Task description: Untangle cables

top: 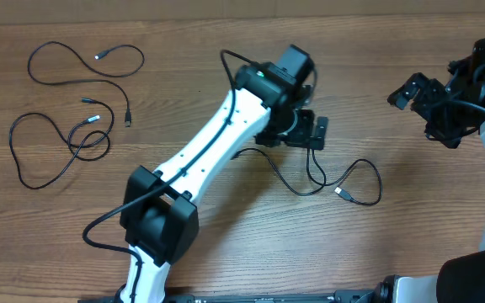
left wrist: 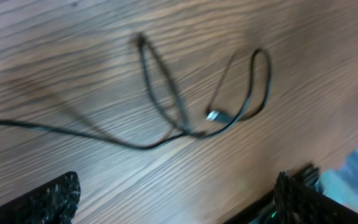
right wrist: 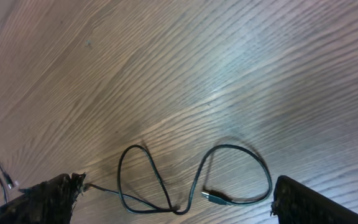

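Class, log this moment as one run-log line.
left hand: open, over thin black looped cable | right hand: open, empty | other thin black cables: loose, far-left wooden table

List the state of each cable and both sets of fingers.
top-left cable: loose on the table, open loop, not held.
lower-left cable: loose, crosses itself, not held.
centre cable: two loops crossing, not held.
left fingers: open, empty, above centre cable.
right fingers: open, empty.
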`<state>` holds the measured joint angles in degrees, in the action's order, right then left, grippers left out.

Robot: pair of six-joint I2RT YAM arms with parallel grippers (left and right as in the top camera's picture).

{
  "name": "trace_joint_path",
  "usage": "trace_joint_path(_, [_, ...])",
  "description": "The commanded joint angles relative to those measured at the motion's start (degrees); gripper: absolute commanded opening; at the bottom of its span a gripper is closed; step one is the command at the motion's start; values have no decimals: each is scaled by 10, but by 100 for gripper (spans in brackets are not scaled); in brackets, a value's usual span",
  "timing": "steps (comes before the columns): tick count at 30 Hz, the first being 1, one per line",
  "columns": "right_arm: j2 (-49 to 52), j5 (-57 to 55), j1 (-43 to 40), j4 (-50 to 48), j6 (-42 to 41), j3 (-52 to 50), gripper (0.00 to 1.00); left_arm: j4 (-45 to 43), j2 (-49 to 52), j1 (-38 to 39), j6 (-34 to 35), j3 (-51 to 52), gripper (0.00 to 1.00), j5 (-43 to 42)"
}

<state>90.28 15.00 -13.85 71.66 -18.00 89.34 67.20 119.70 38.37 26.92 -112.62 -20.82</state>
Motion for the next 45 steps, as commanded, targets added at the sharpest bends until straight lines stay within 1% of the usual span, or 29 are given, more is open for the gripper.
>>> trace_joint_path(1, [0,-5,-1,2,0,-2,100,-27,14,20,113,3,100,37])
trace_joint_path(8, [0,-4,-1,2,0,-2,100,-51,41,42,172,3,98,38])
trace_joint_path(11, [0,-4,-1,2,0,-2,100,-64,52,44,174,3,94,38])
trace_joint_path(14, [0,-4,-1,2,0,-2,100,-74,60,45,190,3,86,39])
trace_joint_path(20, [0,-4,-1,2,0,-2,100,-83,83,49,216,3,84,37])
trace_joint_path(22, [0,-4,-1,2,0,-2,100,-83,92,53,215,3,82,28])
trace_joint_path(25, [0,-4,-1,2,0,-2,100,-81,102,58,215,3,72,26])
trace_joint_path(26, [0,-4,-1,2,0,-2,100,-82,104,59,215,3,67,26])
trace_joint_path(27, [0,-4,-1,2,0,-2,100,-83,106,60,215,3,60,26])
trace_joint_path(30, [0,-4,-1,2,0,-2,100,-89,106,59,210,3,47,25])
trace_joint_path(31, [0,-4,-1,2,0,-2,100,-89,106,59,205,3,40,22])
trace_joint_path(32, [0,-4,-1,2,0,-2,100,-90,106,59,186,3,34,12])
trace_joint_path(33, [0,-4,0,2,0,-2,100,-92,106,58,164,2,26,0])
trace_joint_path(34, [0,-4,0,2,0,-2,100,-93,106,56,144,1,8,-10])
trace_joint_path(35, [0,-4,0,2,0,-2,100,-91,106,54,120,-4,4,-23])
trace_joint_path(37, [0,-4,0,2,0,-2,100,-80,105,45,85,-23,4,-48])
trace_joint_path(40, [0,-4,0,2,0,-2,100,-43,104,30,52,-76,4,-56])
trace_joint_path(45, [0,-4,-1,2,0,-2,100,47,99,6,-13,-221,4,-57])
